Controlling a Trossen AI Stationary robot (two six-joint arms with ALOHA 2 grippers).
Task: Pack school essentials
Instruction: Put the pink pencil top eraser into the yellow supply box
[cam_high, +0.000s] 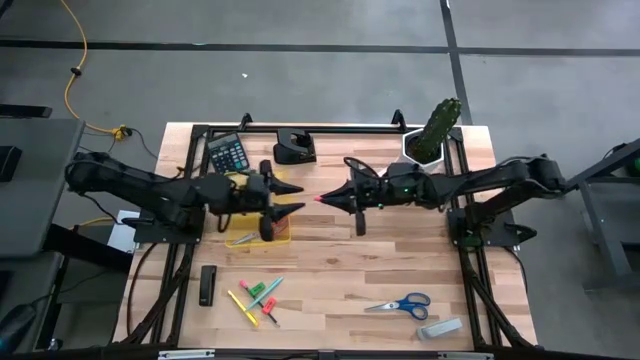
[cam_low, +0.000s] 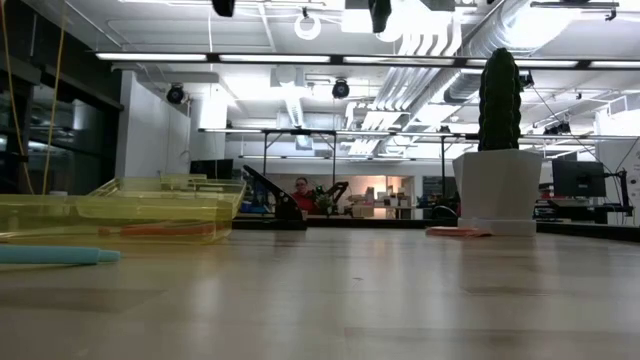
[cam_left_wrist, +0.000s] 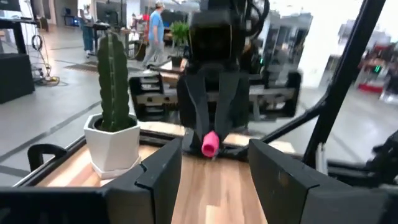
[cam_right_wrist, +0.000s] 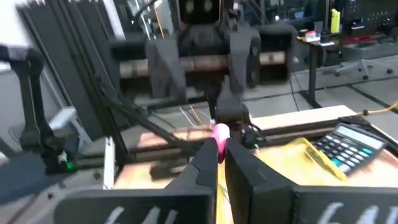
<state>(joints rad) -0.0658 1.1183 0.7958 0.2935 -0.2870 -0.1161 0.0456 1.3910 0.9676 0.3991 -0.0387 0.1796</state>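
Note:
My right gripper (cam_high: 328, 198) hangs over the middle of the table, shut on a pink-tipped pen (cam_high: 318, 199). It points toward the table's left. My left gripper (cam_high: 296, 198) faces it from a short gap away, open, above the right end of a yellow see-through tray (cam_high: 252, 222). In the left wrist view the pen's pink end (cam_left_wrist: 210, 144) shows between my open fingers (cam_left_wrist: 163, 163), apart from them. A red-orange thing (cam_low: 160, 229) lies in the tray (cam_low: 120, 205). Green, red and yellow pens (cam_high: 256, 297) and blue-handled scissors (cam_high: 400, 304) lie near the near edge. My right gripper pinches the pen between its two fingers (cam_right_wrist: 205, 163). The pen lies along them, and its pink end (cam_right_wrist: 219, 133) sticks out past the fingertips. The fingers are level and point toward the table's left. The pen is lifted clear of the table.
A cactus in a white pot (cam_high: 432, 132) stands at the far right corner, with a flat pink thing (cam_low: 458, 232) beside it. A calculator (cam_high: 228, 152) and a black holder (cam_high: 295, 148) sit at the far edge. A black bar (cam_high: 207, 285) and a grey block (cam_high: 440, 328) lie near the near edge.

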